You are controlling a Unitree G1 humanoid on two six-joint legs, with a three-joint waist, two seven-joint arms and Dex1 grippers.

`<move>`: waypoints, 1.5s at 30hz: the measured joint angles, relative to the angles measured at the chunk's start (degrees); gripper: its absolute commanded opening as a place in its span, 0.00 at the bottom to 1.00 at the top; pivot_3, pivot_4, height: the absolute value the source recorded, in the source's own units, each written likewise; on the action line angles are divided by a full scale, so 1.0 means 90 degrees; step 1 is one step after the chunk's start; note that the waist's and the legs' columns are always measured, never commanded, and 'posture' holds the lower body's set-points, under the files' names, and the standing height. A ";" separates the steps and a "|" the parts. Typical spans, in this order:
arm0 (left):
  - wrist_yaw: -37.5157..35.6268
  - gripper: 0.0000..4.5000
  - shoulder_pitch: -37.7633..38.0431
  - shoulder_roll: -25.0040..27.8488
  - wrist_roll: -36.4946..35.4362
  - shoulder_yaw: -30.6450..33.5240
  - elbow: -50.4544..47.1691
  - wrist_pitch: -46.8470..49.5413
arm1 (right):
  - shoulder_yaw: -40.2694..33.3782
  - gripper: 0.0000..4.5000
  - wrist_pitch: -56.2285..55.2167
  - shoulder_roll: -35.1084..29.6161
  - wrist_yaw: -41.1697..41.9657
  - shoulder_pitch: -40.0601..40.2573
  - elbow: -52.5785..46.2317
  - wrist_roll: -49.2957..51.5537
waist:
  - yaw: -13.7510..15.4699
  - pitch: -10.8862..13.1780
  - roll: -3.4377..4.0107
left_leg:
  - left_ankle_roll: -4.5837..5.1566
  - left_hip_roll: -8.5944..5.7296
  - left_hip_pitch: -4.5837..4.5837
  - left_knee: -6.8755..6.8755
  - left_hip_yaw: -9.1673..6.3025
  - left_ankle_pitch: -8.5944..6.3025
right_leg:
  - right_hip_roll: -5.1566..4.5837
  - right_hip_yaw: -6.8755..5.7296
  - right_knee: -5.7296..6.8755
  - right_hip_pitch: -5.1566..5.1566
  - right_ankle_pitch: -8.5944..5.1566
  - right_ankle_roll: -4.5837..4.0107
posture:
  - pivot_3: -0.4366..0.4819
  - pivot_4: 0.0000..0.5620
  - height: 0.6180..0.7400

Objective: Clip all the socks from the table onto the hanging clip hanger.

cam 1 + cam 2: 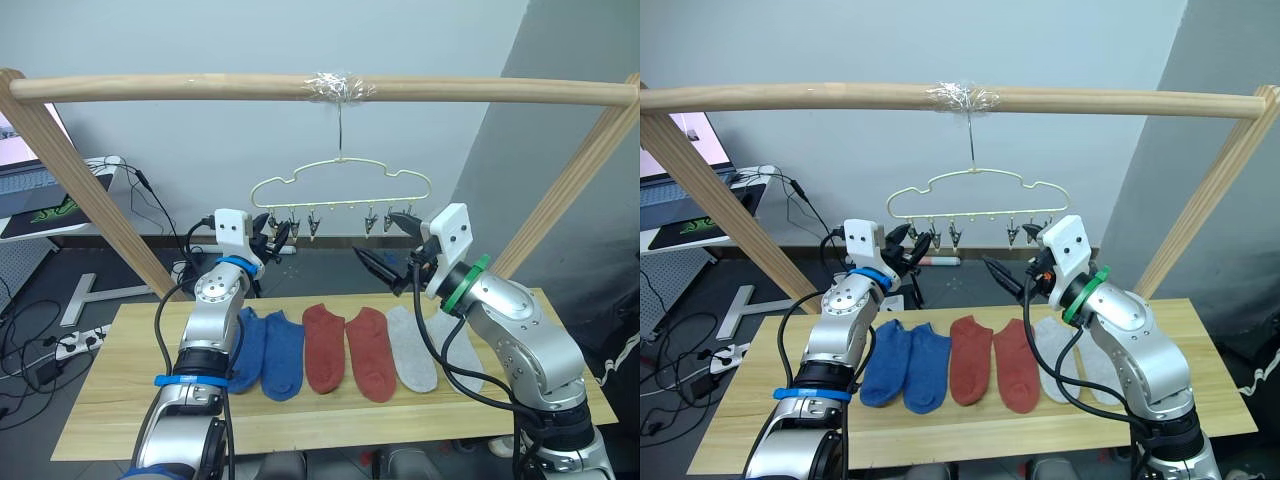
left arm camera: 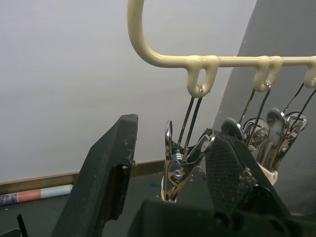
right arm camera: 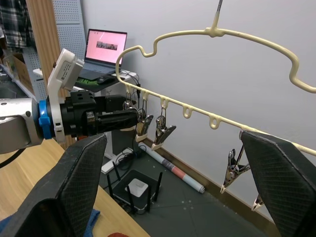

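Six socks lie in a row on the table: two blue socks, two rust red socks and two light grey socks. The pale clip hanger hangs by its hook from the rail, and nothing is clipped in its metal clips. My left gripper is raised to the hanger's left end. It is open, and the leftmost clip hangs between its fingers. My right gripper is wide open just below the right-hand clips and holds nothing.
The round wooden rail spans the top, and its slanted legs stand at both ends of the table. A desk with a laptop is at far left. Cables and a router lie on the floor behind the table.
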 measured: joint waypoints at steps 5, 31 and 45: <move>0.0012 0.45 0.0000 -0.0007 0.0000 0.0000 -0.0012 -0.0037 | 0.0000 1.00 0.0001 0.0001 -0.0003 0.0000 0.0000 0.0000 | 0.0000 0.0005 -0.0001 | 0.0000 0.0000 -0.0001 0.0000 0.0000 0.0000 | 0.0000 0.0000 0.0000 -0.0001 0.0000 0.0000 | 0.56 0.17 1.00; -0.0132 0.03 0.0110 -0.0129 -0.0255 -0.0035 -0.0634 0.0650 | 0.0238 1.00 -0.0327 -0.0234 -0.0564 0.1578 0.0865 -0.0872 | 0.0035 0.0078 -0.0033 | 0.0000 0.0000 -0.0011 0.0000 -0.0001 0.0000 | -0.0003 -0.0002 -0.0001 -0.0005 0.0007 -0.0013 | 0.58 0.21 1.00; -0.0007 0.03 0.0352 -0.0171 -0.0389 -0.0015 -0.1062 0.1031 | -0.0925 1.00 -0.0749 0.0682 -0.1697 0.1897 0.3644 -0.1258 | -0.0127 0.0188 0.0003 | 0.0000 0.0000 0.0002 0.0000 0.0023 0.0000 | 0.0000 0.0032 0.0006 -0.0009 0.0003 0.0021 | 0.58 0.23 1.00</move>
